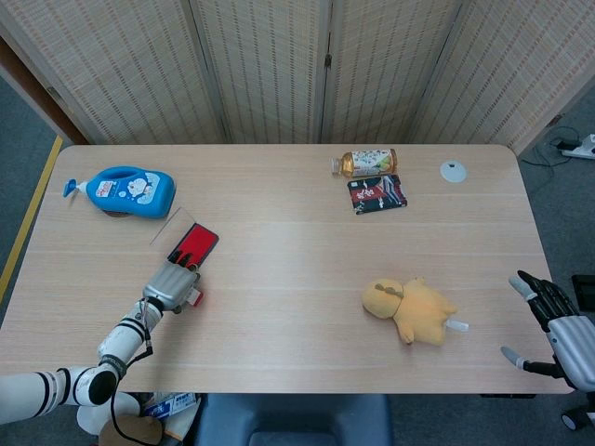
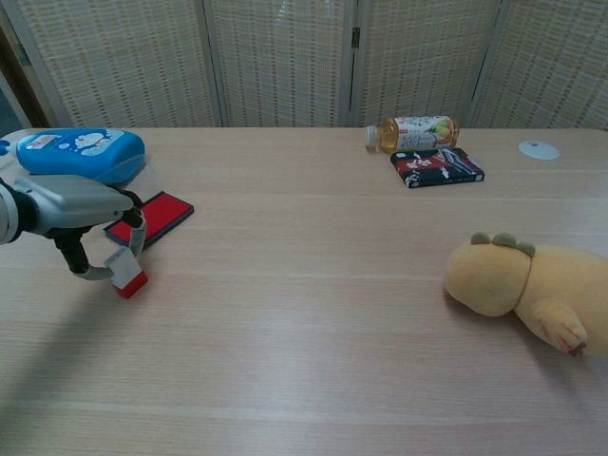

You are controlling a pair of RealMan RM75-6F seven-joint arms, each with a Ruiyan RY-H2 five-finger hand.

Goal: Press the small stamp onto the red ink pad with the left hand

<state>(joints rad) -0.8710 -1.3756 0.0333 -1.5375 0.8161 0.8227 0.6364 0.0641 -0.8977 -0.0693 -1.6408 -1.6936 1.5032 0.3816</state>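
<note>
At the left of the chest view, the left hand (image 2: 81, 204) pinches the small stamp (image 2: 125, 271) between its fingers (image 2: 139, 228), tilted, red base touching the worktop (image 2: 304, 313). The red ink pad (image 2: 150, 218) lies just beyond it (lid open). At the head view's lower right, the right hand (image 1: 558, 330) hangs with fingers spread, holding nothing.
</note>
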